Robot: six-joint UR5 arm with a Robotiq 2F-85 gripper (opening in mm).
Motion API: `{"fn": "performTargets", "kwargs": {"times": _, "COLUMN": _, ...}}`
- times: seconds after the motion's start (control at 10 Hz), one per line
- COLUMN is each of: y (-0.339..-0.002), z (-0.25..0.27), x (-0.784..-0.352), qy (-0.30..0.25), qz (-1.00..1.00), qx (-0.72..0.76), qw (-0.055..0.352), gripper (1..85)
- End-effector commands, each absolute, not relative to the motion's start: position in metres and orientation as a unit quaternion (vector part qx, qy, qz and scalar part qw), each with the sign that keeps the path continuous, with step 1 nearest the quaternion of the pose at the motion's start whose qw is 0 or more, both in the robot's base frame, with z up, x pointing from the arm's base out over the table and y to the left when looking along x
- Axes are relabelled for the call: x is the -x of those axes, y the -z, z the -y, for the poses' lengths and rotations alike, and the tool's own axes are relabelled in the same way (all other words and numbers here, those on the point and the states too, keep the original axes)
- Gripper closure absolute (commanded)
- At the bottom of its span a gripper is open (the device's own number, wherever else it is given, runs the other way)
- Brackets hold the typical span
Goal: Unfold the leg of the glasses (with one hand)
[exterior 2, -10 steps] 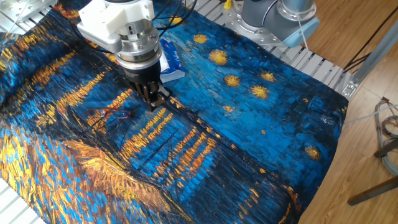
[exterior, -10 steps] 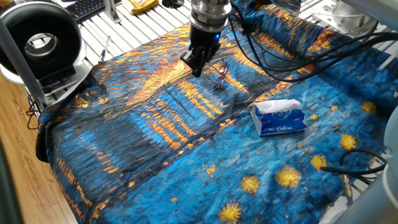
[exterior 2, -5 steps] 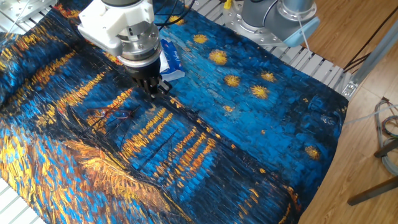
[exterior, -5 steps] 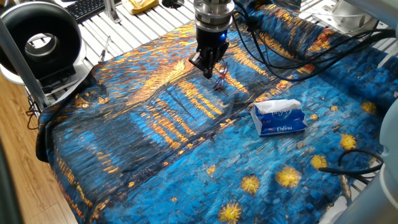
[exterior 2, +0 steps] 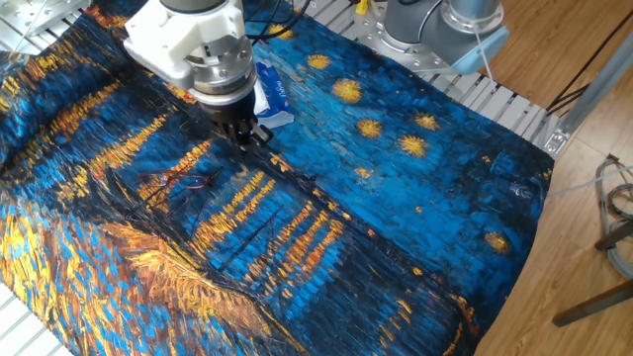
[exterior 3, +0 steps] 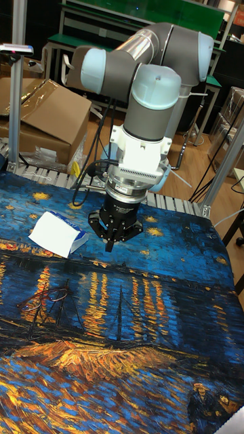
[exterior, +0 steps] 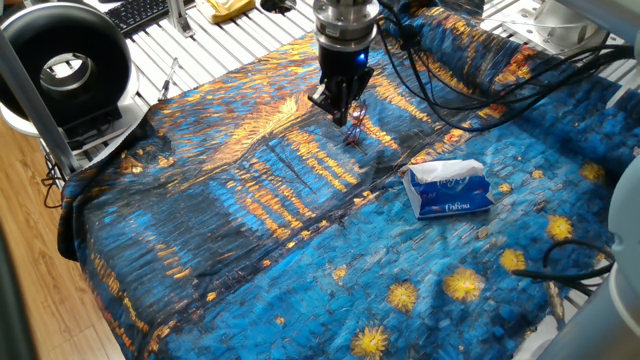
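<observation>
The end effector (exterior: 341, 112) hung above the tabletop (exterior: 250, 250), which was covered by a painted cloth (exterior 2: 396, 198) of deep blue with orange streaks and yellow starbursts. Its two dark fingers (exterior 3: 110, 243) pointed down and were drawn together at the tips, with nothing visibly held between them. In the tall fixed view the end effector (exterior 3: 110, 245) stood clear of the cloth (exterior 3: 135, 325), its tip over the border between the blue and the orange bands. The glasses (exterior 2: 178, 182) lay flat on the cloth, their thin reddish wire hard to pick out against the pattern. In the other fixed view they sat to the left of and slightly below the end effector (exterior 2: 240, 140), near it but apart from it. In one fixed view the glasses (exterior: 354, 128) appeared just beside the fingertips, to the lower right; whether they touched could not be told from that angle. In the tall fixed view the glasses (exterior 3: 46, 297) lay well to the lower left of the end effector. The leg could not be made out separately from the frame. A blue tissue pack (exterior: 449, 189) rested on the cloth well apart from the glasses, with white tissue showing at its top. Black cables (exterior: 440, 70) trailed from the arm across the far side of the cloth.
</observation>
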State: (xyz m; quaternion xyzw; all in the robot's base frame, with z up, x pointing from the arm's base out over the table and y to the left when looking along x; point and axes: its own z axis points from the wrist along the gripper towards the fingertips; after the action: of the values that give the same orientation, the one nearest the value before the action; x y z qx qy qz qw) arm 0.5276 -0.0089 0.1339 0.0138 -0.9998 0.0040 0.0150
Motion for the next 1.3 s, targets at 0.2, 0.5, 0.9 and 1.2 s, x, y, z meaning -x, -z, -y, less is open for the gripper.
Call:
{"fn": "performTargets", "kwargs": {"times": 0.2, "y": -0.123, "z": 0.029, "x": -0.543, "qy": -0.025, "qz": 0.998, "qx": -0.053, "qw": -0.002, "gripper": 84.7}}
{"fn": "performTargets", "kwargs": {"times": 0.5, "y": -0.092, "z": 0.044, "x": -0.56, "qy": -0.013, "qz": 0.996, "qx": -0.088, "qw": -0.021, "gripper": 84.7}}
{"fn": "performTargets", "kwargs": {"times": 0.9, "y": -0.066, "z": 0.071, "x": -0.57, "qy": -0.032, "qz": 0.986, "qx": -0.165, "qw": -0.021, "gripper": 84.7}}
{"fn": "performTargets", "kwargs": {"times": 1.2, "y": -0.048, "z": 0.09, "x": -0.587, "qy": -0.042, "qz": 0.975, "qx": -0.215, "qw": -0.026, "gripper": 84.7}}
